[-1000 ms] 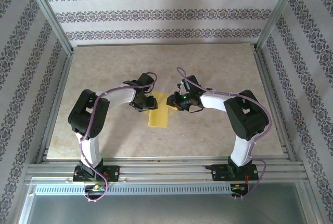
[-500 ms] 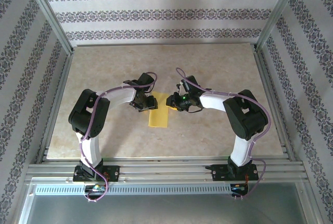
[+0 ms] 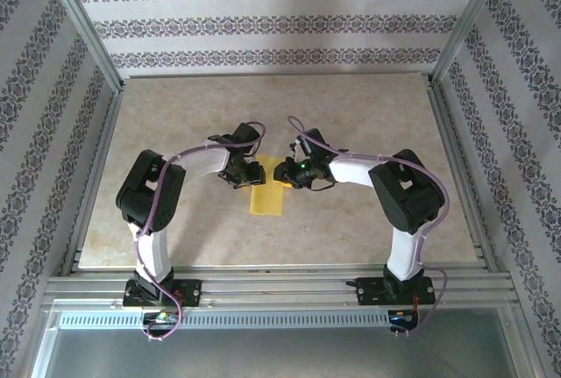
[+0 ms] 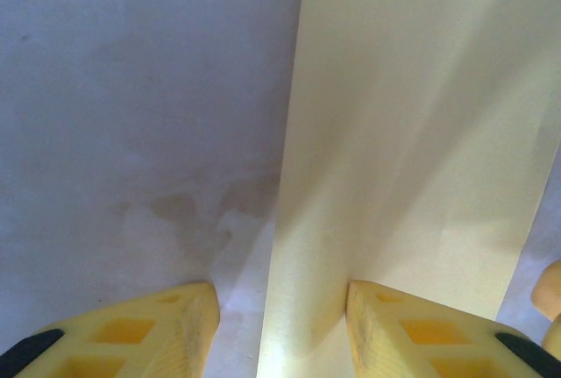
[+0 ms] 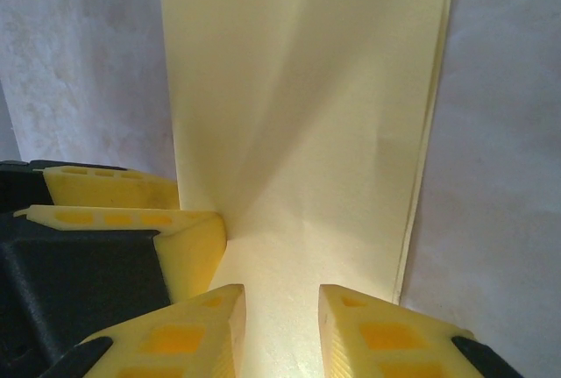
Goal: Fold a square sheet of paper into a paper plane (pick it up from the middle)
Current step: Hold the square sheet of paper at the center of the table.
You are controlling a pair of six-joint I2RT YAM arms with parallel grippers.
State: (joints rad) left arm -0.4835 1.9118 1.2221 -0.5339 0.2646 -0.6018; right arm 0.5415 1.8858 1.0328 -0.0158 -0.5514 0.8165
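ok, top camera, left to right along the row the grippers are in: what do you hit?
left gripper → yellow paper → right gripper; the grippers meet the paper's far half from opposite sides.

Across the middle of the frame, a beige marbled table point(image 3: 368, 115). Carries one yellow sheet of paper point(image 3: 267, 198) just below frame centre, folded narrow, lying flat.
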